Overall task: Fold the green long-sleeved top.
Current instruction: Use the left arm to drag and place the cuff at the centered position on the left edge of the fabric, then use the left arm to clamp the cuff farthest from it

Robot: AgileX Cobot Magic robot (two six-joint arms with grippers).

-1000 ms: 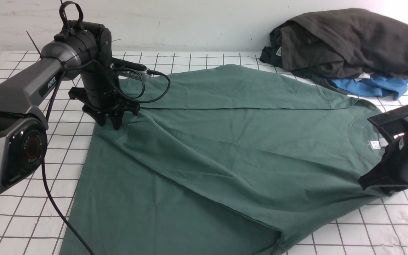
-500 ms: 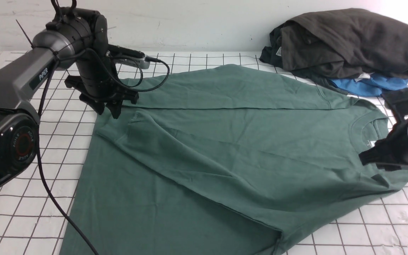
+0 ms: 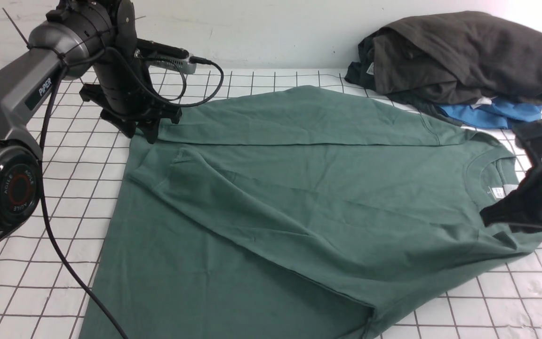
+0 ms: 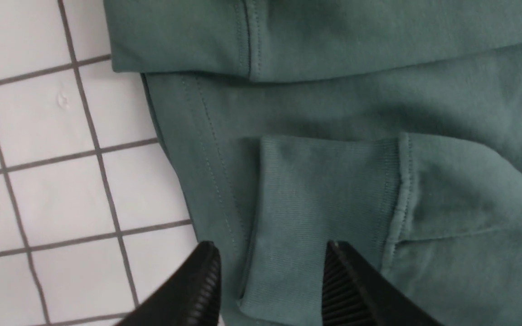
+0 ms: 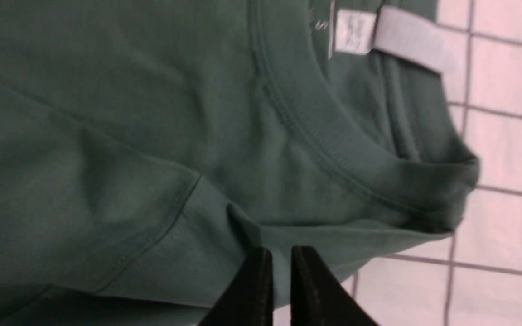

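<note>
The green long-sleeved top (image 3: 299, 188) lies flat on the gridded table (image 3: 21, 282), both sleeves folded across its body, neck toward the right. My left gripper (image 3: 151, 135) hangs open just above the far-left end, where a ribbed cuff (image 4: 324, 190) rests on the body; in the left wrist view that gripper (image 4: 270, 253) has nothing between its fingers. My right gripper (image 3: 487, 215) hovers over the shoulder beside the collar (image 5: 333, 149) and white neck label (image 5: 351, 31). In the right wrist view it (image 5: 279, 256) is shut to a thin slit, gripping no cloth.
A heap of dark grey-brown garments (image 3: 459, 56) with a bright blue garment (image 3: 497, 115) under it sits at the back right, close to the top's far sleeve. A black cable (image 3: 64, 263) trails from the left arm across the table's left side. A white wall closes the back.
The left arm has risen and drawn back from the cuff, still open. The right gripper has let go of the shoulder edge, lifted off it and closed again.
</note>
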